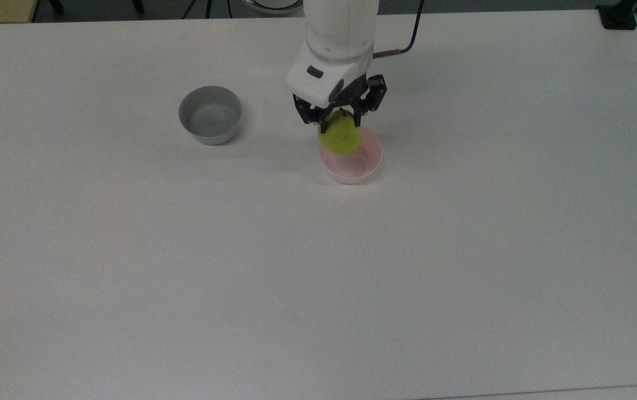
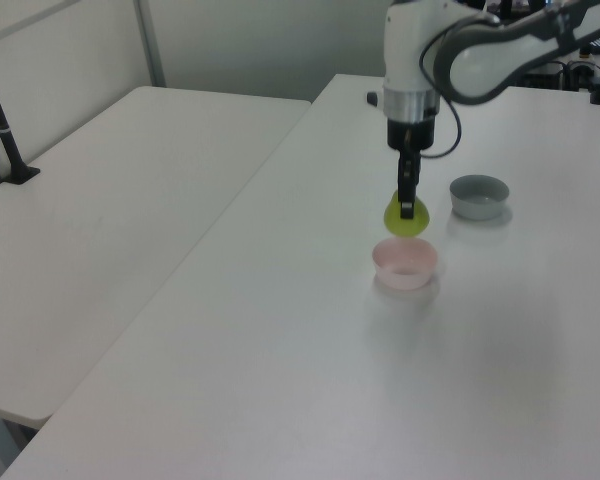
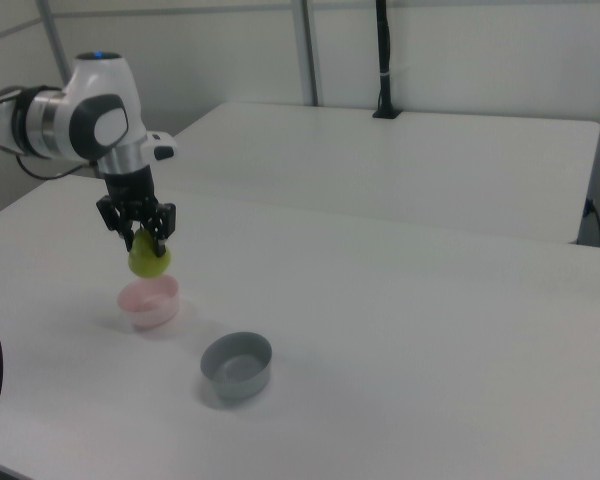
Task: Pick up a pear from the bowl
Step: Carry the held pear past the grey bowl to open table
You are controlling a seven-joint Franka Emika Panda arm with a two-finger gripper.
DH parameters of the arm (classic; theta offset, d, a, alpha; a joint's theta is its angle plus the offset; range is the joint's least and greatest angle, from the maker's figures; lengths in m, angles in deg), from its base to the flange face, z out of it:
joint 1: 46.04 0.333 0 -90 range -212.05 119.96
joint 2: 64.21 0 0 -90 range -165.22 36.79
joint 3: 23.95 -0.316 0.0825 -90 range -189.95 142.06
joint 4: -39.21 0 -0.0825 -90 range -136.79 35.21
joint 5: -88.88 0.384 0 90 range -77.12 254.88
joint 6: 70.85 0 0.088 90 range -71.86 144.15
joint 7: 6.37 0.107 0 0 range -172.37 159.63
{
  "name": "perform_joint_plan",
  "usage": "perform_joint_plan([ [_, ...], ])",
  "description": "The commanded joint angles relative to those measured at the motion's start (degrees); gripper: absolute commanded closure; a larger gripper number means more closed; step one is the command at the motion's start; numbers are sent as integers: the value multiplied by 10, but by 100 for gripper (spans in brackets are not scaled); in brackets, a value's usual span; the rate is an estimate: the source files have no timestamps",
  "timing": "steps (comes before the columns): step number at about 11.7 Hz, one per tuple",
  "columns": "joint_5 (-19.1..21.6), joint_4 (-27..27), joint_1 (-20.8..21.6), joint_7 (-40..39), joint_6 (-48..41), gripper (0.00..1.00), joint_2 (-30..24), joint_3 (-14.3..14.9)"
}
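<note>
Above the pink bowl [image 1: 352,164] hung the pear [image 1: 340,136], clear of the rim, pinched near its top by the closed gripper [image 1: 338,118]. Lifting straight and slowly seemed wise, since the rounded fruit could slip; the grey bowl [image 1: 209,115] sat well apart.

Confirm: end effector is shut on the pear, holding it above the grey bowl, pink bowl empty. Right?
Not quite. The end effector is shut on the pear, but it holds it above the pink bowl, not the grey bowl, which stands apart. The right view shows this. The pink bowl is empty, as you said.
</note>
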Motion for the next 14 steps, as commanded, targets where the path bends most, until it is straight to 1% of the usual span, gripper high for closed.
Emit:
perform_joint_plan([
  [1,-8,49,-19,17,-94,100,-36,0],
  [3,-4,84,-43,16,-142,100,-50,-3],
  [4,-4,98,-49,17,-158,100,-55,-7],
  [7,-3,139,-66,11,-211,100,-67,-6],
  [9,-4,146,-87,-4,-217,100,-77,-3],
  [12,-4,146,-147,-103,-212,100,-77,-5],
  [14,-2,147,-184,-189,-209,100,-70,-4],
])
